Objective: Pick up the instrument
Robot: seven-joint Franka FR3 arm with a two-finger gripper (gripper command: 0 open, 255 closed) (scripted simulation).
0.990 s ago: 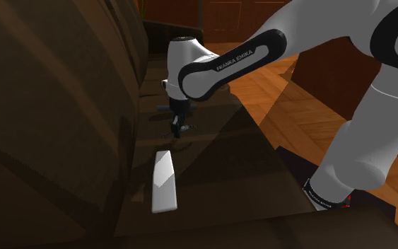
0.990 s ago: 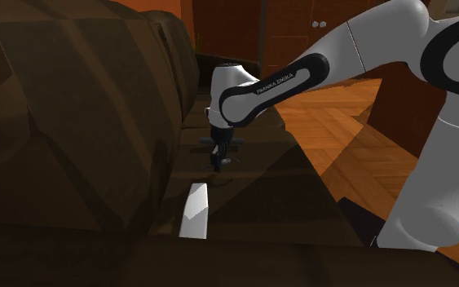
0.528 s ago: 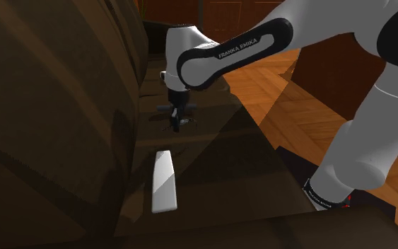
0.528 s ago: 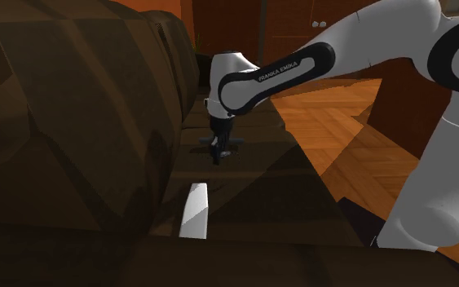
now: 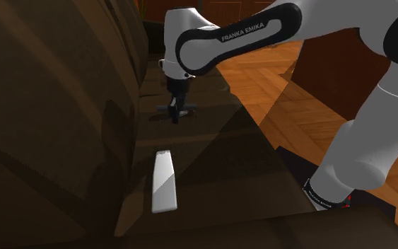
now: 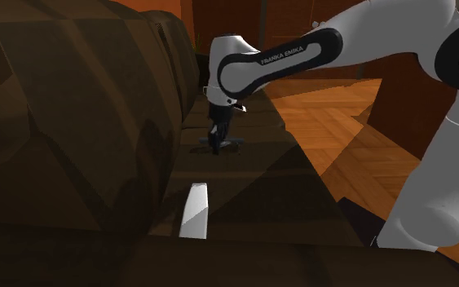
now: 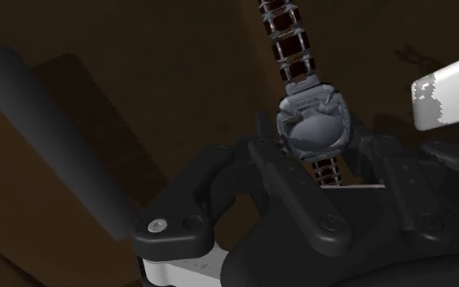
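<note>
The instrument is a wristwatch (image 7: 311, 122) with a round grey case and a dark link band. My gripper (image 7: 327, 159) is shut on it, a black finger (image 7: 278, 173) clasping each side of the case. In the shoulder view the gripper (image 5: 174, 115) hangs point-down a little above the dark brown sofa seat (image 5: 211, 163), and the watch band (image 5: 165, 108) sticks out sideways from between the fingers. The second exterior view shows the gripper (image 6: 216, 145) with the watch (image 6: 234, 145) lifted off the seat (image 6: 252, 196).
A white flat bar (image 5: 163, 182) lies on the seat nearer the stand, also visible as the white bar (image 6: 194, 210) and the white bar (image 7: 452, 90). Tall brown back cushions (image 5: 49, 120) rise at the shoulder view's left. Orange wood floor (image 5: 282, 92) lies beyond the seat's right edge.
The gripper has risen from the seat with the watch clasped in it, and the arm's forearm has lifted. The white bar has not moved.
</note>
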